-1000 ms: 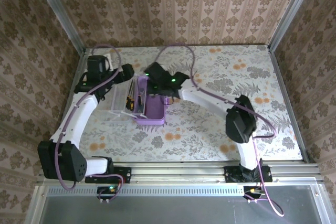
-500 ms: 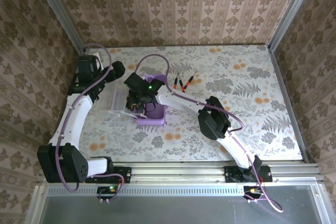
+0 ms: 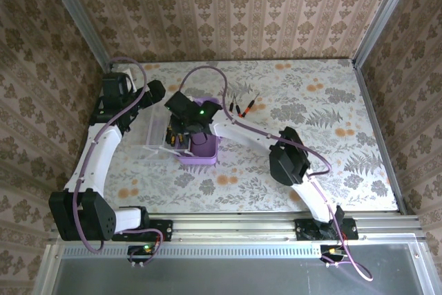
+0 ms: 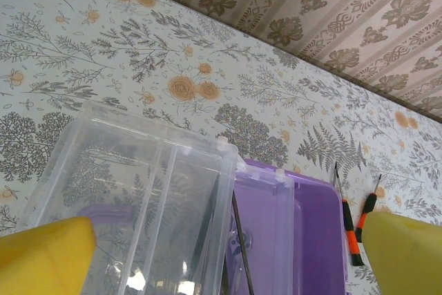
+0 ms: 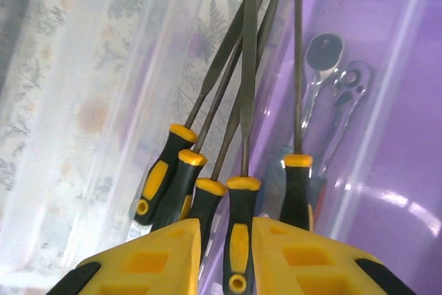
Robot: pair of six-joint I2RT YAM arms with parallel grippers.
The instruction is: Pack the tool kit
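Right gripper [image 5: 226,229]: two blocky yellow plastic fingers with black backs, set close together with a narrow gap. A black-and-yellow handle lies in line with that gap, but whether the fingers pinch it cannot be told. The gripper hangs over the open case, at the seam between lid and base. Yellow-handled tools [image 5: 242,170]: five, fanned side by side, each with a black grip, a yellow inlay and collar, and a slim dark blade tapering to a point; tips point away from the gripper. The left ones lie over the clear lid, the rightmost over the purple base. Wrenches [image 5: 324,53]: two small shiny metal pieces with round heads, lying in the base beside the tool tips. Case [image 3: 202,150]: rectangular, glossy lilac plastic, open, on the left-centre of the table. Lid [image 4: 138,205]: clear ribbed plastic with moulded channels, folded out flat to the left of the base; the floral table surface shows through it. Left gripper [image 4: 228,240]: yellow fingers spread wide, holding nothing, above the far edge of the lid. Orange-handled screwdrivers [image 3: 239,107]: a few, thin-shafted, black and orange grips, loose on the table beyond the case, to its right and apart from it. Table [image 3: 331,136]: pale covering printed with grey ferns and orange flowers. Walls [image 3: 242,12]: brown patterned paper in vertical stripes.
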